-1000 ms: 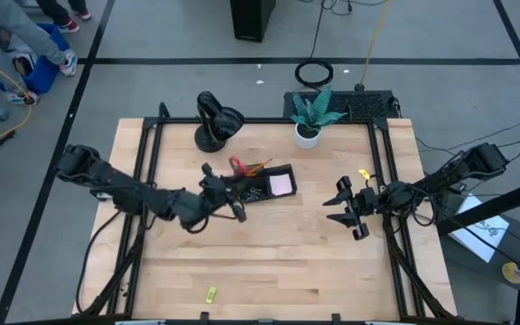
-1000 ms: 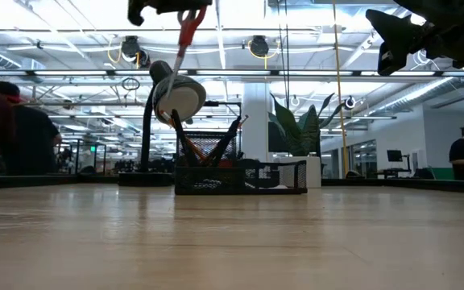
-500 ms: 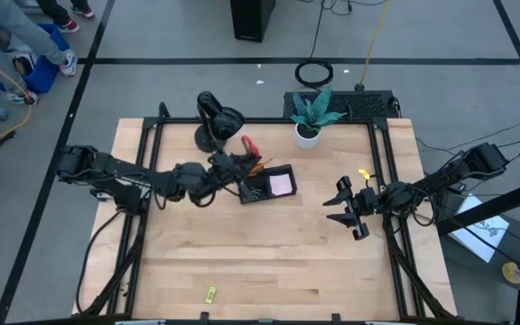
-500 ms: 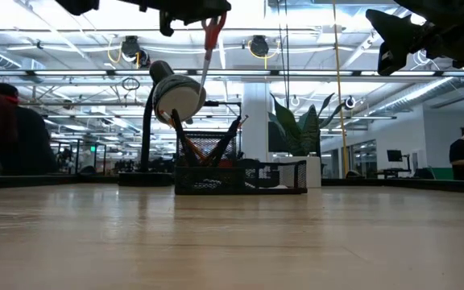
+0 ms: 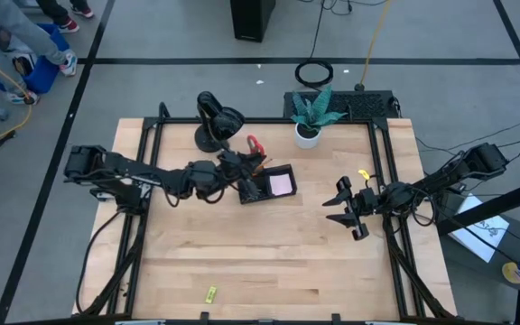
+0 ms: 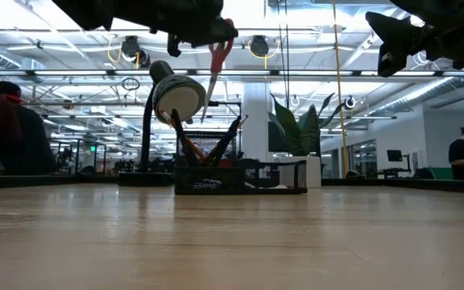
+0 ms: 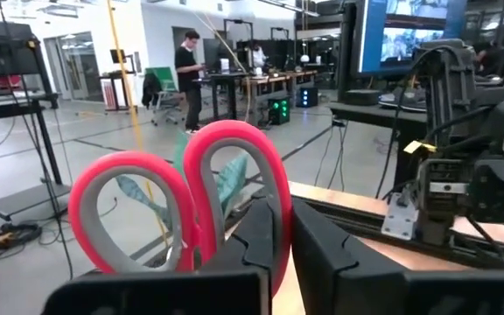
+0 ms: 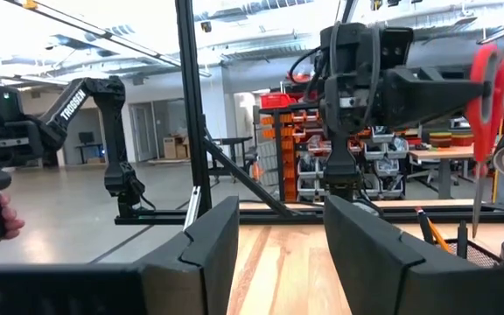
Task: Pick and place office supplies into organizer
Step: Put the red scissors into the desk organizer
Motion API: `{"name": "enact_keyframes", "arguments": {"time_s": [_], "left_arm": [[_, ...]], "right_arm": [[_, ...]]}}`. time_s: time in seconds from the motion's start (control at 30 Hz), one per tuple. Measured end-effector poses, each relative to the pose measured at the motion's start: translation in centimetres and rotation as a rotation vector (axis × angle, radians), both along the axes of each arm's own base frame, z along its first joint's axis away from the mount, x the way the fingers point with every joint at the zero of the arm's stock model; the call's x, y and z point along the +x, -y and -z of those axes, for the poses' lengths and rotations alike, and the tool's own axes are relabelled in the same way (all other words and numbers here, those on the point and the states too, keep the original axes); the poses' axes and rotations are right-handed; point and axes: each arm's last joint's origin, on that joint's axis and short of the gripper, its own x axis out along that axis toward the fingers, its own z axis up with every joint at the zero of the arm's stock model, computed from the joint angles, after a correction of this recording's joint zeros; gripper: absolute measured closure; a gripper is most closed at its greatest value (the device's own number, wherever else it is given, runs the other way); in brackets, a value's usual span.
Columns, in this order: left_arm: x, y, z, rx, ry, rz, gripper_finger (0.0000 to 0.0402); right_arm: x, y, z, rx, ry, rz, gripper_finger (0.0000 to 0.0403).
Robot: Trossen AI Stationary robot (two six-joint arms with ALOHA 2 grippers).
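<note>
**A:** High view first, from the left: the left gripper (image 5: 236,163) had carried the red-handled steel scissors (image 5: 253,144) further toward the table's back edge; a second before they hung over bare wood, just short of the small black mesh desk organizer (image 5: 269,184); at this moment they stood over its taller back section.

**B:** And the grip?

**A:** Fingers pressed together on the scissors; the left wrist view showed the red loops (image 7: 180,203) clamped between the dark pads; the low view showed the blades (image 6: 213,76) pointing down, tilted, above the orange pencils (image 6: 234,135) in the holder.

**B:** So what did that mean?

**A:** Carrying seemed finished; I judged lowering and release came next; the blades might snag the pencils.

**B:** Further right?

**A:** The right gripper (image 5: 350,208) waited near the right edge, fingers spread, holding nothing; a small yellow-green piece (image 5: 210,293) lay near the front edge, not yet collected.
</note>
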Motion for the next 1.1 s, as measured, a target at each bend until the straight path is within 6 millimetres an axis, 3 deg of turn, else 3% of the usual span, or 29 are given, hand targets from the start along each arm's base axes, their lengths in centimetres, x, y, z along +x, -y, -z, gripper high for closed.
{"name": "enact_keyframes", "arguments": {"time_s": [0.47,1.1], "left_arm": [[1.7,-0.1,3.0,-0.063,0.019,-0.040,0.0375],[-1.6,-0.7,8.1,-0.202,0.008,-0.079,0.0374]], "right_arm": [[0.0,0.0,0.1,-0.004,-0.011,0.000,0.0243],[0.0,0.0,0.1,-0.004,-0.011,0.000,0.0243]]}}
